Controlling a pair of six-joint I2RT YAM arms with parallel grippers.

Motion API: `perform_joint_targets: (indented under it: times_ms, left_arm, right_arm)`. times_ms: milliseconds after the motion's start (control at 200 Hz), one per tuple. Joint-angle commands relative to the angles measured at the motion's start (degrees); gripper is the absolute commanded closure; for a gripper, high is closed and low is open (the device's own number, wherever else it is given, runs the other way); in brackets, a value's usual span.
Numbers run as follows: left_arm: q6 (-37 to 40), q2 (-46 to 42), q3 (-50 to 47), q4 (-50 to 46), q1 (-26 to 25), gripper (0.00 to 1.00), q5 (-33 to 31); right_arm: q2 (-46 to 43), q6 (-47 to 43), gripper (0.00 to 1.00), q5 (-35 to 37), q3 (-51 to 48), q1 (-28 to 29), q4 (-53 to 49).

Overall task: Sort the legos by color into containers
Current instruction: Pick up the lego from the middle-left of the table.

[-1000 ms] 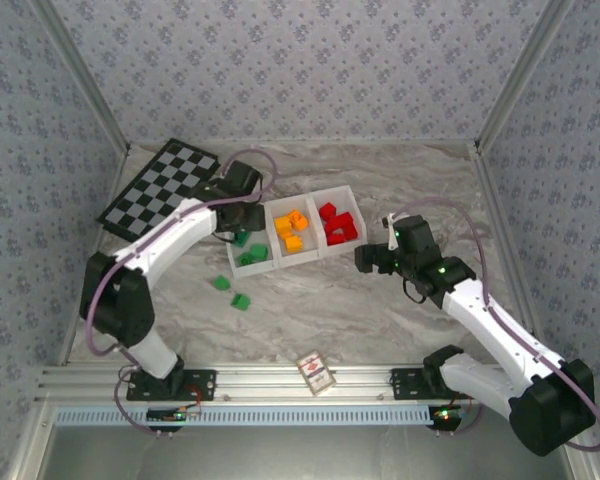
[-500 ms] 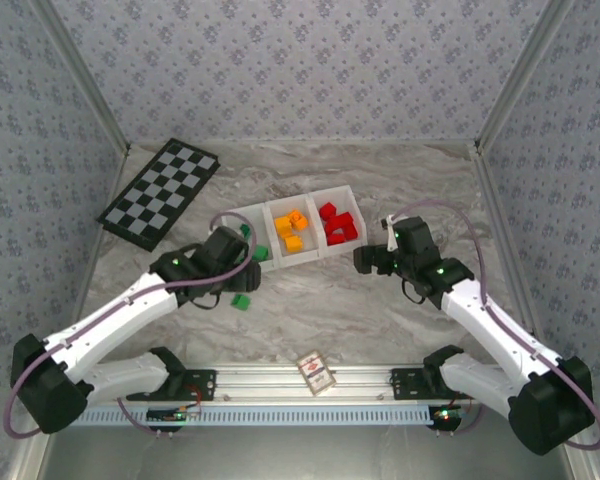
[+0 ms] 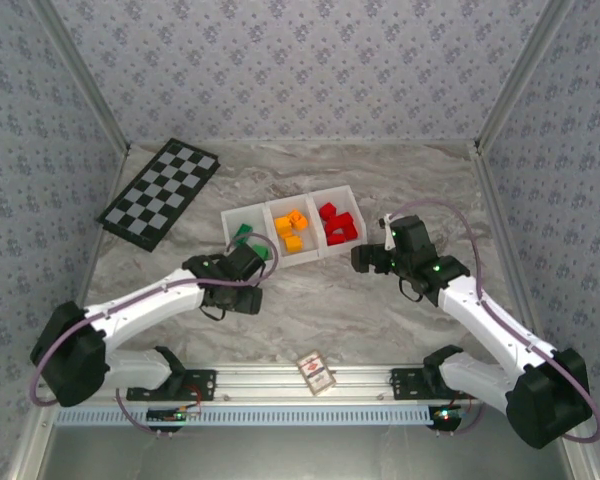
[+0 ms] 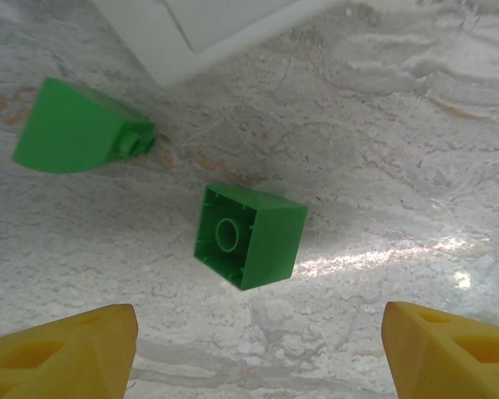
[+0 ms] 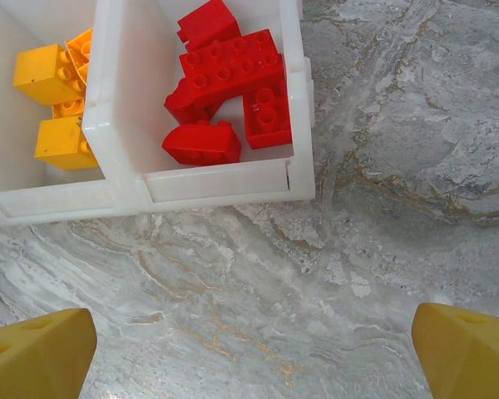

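Left wrist view: left jaws apart over a green lego (image 4: pixel 249 235); right jaws also apart.

Left wrist view: tray (image 4: pixel 141 33) cut off at top edge, my left fingertips (image 4: pixel 58 353) at the bottom. Right wrist view: orange compartment (image 5: pixel 50 199) runs off the left edge. From above, my left gripper (image 3: pixel 242 292) covers the green bricks (image 4: pixel 249 235).

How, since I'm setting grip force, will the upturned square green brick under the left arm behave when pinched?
The square green brick looks like rigid moulded plastic, so it is probably stiff. Its hollow underside faces up, suggesting it's light. Its flat sides make rolling unlikely, though glossy faces might slip in the open left tool.
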Motion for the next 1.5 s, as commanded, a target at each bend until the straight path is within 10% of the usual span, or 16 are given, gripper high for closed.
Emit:
perform_joint_targets:
  times_ms: [0, 825, 1494]
  left_arm:
    - [1.8, 2.6, -0.8, 3.0, 1.2, 0.23, 3.0]
    - [3.5, 14.4, -2.0, 10.7, 8.3, 0.33, 8.6]
    - [-2.4, 3.1, -4.3, 8.5, 9.5, 0.72, 5.7]
  right_arm:
    - [-1.2, 0.7, 0.0, 0.0, -0.4, -0.4, -0.6]
    - [-2.1, 1.1, 0.0, -0.3, -0.9, -0.7, -2.2]
    - [-2.9, 1.8, 0.0, 0.1, -1.6, -1.0, -2.0]
